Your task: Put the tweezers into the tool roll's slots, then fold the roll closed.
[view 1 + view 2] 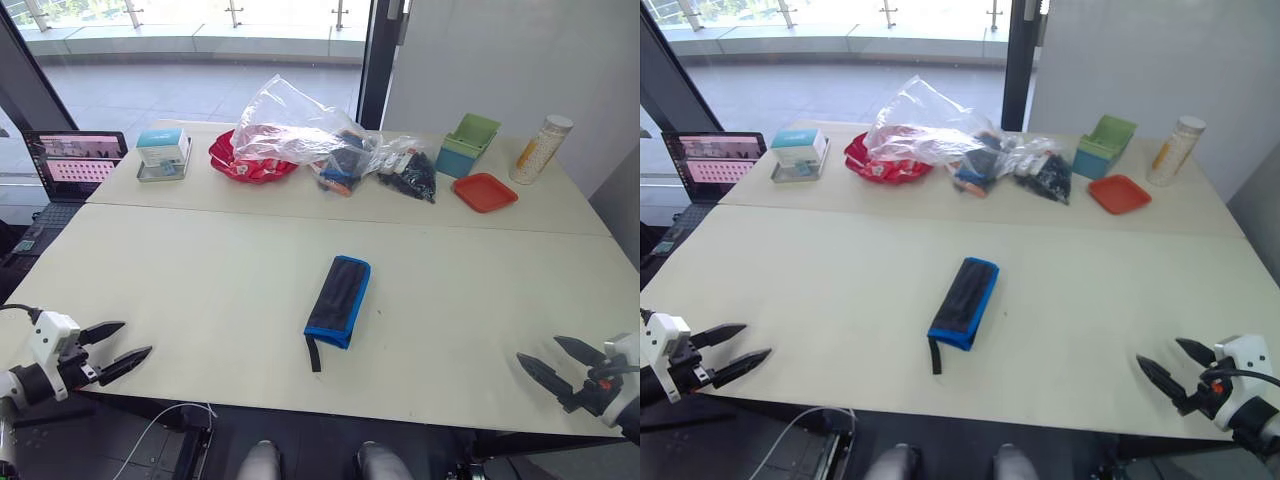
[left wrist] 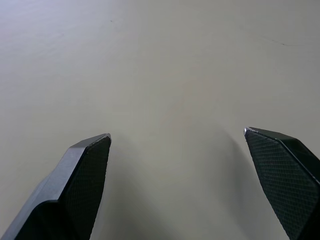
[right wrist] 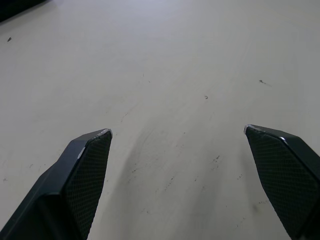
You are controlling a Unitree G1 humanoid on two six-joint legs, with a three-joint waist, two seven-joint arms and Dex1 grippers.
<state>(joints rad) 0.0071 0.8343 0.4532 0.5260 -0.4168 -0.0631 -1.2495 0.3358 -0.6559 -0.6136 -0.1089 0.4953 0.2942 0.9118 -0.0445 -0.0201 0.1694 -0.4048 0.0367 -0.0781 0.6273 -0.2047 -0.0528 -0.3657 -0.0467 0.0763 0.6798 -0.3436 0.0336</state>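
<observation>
The tool roll lies folded shut in the middle of the table, black with blue edging, its thin strap trailing toward the near edge. The tweezers and the slots are hidden from view. My left gripper hovers open at the near left edge of the table, well left of the roll. My right gripper stands open at the near right edge, far right of the roll. Bare tabletop lies between the fingers in the left wrist view and between the fingers in the right wrist view.
Along the far side stand a laptop, a small box, a red bowl under a clear plastic bag, bagged items, a green bin, an orange tray and a bottle.
</observation>
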